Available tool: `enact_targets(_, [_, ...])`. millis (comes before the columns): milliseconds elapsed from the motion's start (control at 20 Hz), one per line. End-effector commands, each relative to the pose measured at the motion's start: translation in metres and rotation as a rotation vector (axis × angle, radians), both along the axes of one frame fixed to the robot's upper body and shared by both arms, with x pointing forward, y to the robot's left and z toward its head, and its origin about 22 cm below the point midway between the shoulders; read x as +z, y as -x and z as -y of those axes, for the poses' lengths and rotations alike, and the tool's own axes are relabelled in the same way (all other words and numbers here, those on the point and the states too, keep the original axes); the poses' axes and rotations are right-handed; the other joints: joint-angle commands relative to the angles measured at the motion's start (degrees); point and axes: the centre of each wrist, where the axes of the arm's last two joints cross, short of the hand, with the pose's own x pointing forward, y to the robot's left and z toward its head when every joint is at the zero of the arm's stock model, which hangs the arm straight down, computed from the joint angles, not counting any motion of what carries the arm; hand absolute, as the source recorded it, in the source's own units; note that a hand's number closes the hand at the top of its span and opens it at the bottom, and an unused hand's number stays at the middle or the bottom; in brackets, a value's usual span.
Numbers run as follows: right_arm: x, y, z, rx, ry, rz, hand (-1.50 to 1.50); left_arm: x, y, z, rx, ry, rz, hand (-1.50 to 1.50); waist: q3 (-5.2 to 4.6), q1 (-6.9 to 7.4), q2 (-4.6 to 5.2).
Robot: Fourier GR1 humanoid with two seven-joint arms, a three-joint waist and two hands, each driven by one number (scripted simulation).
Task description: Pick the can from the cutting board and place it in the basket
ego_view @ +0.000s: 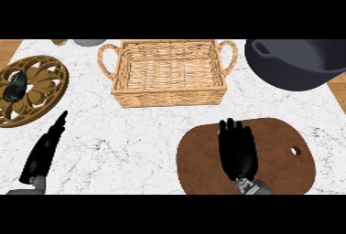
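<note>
Covering the middle of the cutting board (283, 169), the right hand (238, 151) lies back-up over the brown surface and points away from the robot, toward the basket (169, 98). Can: not visible anywhere in the head view; the only place it could be hidden is under the right hand, so its position cannot be confirmed. Its long axis and the way it points cannot be told either. Right hand state: cannot tell whether it is grasping anything, since the view shows only its back. Left hand (44, 153): released, fingers straight and together, set on edge over the white marble counter (121, 146) at lower left, tip pointing up and slightly right, holding nothing, well apart from the board. Count: one cutting board, rounded, with one small hole near its right edge; one wicker basket, rectangular, with two loop handles, standing beyond the board at upper centre, only its woven floor showing inside; one dark pot (297, 68) at upper right, cut by the frame edge; one round carved wooden trivet (40, 98) at the left, with one dark elongated object (13, 87) lying on it, too unclear to identify; one grey object (88, 42) cut off at the top edge; two hands.
</note>
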Motion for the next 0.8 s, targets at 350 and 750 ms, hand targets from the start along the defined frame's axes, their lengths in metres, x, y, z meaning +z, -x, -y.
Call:
enact_targets(350, [0.077, -0.014, 0.037, -0.193, -0.517, 0.379, 1.50, -0.011, 0.004, 0.006, -0.049, -0.023, 0.001, 0.00, -0.39, 2.67, -0.06])
enact_targets(750, [0.171, 0.027, 0.049, -0.118, -0.550, 0.578, 1.50, 0.011, -0.014, 0.001, -0.035, -0.016, 0.001, 0.00, -0.39, 2.82, -0.13])
